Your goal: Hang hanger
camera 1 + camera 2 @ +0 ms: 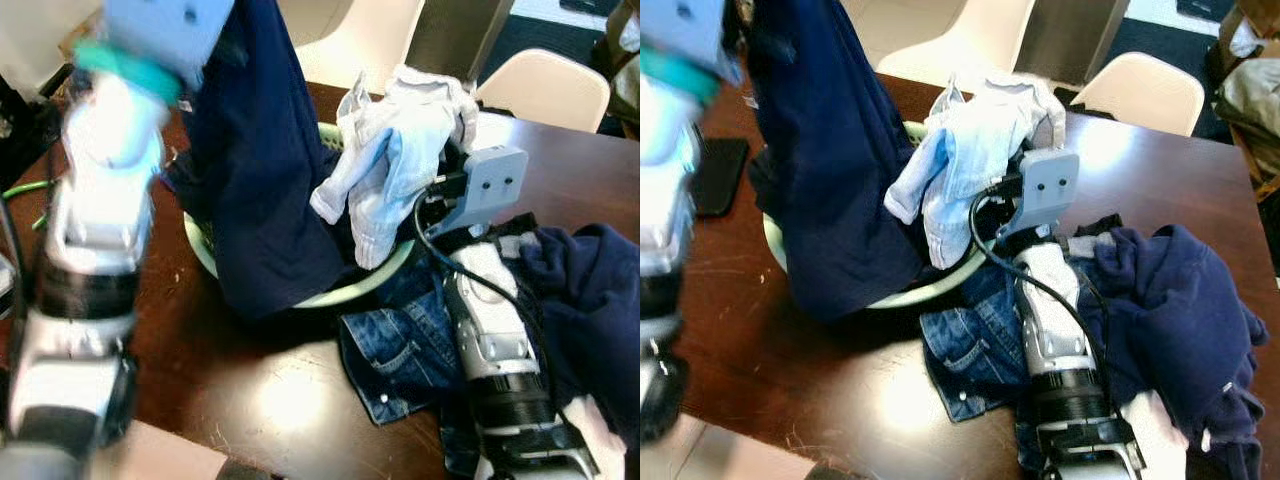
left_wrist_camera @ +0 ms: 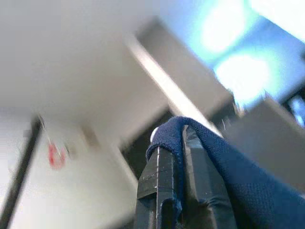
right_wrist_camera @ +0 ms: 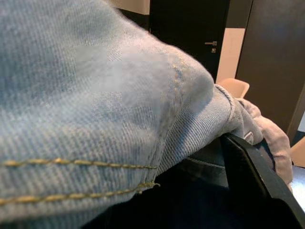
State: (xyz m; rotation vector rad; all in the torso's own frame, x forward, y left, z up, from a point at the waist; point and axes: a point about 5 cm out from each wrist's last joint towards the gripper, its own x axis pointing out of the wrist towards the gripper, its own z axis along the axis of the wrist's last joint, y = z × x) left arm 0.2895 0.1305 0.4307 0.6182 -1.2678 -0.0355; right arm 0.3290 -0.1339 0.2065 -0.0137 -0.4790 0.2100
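A dark blue cloth (image 1: 262, 170) was held up high, at the upper left of the head views. It hung down into a pale green basket (image 1: 375, 283) on a brown table (image 1: 270, 400). In the left wrist view, the left gripper (image 2: 177, 162) was seen with its two black fingers pressed together on a fold of that blue cloth.

The right gripper was pushed in among the clothes at the middle of the frame, under a pale blue denim piece (image 1: 395, 165). One black finger (image 3: 257, 176) was seen beside the denim in the right wrist view. It could not be told if those fingers were apart or together.

No hanger could be made out in any picture. It may have been hidden under the clothes, or somewhere out of the frame. So the step in hand looked like an early one: a cloth was being lifted out of the pile. Next, the hanger would need to be found.

Jeans (image 1: 400, 350) and a dark blue top (image 1: 1180, 300) lay at the lower right. The left arm was blurred.
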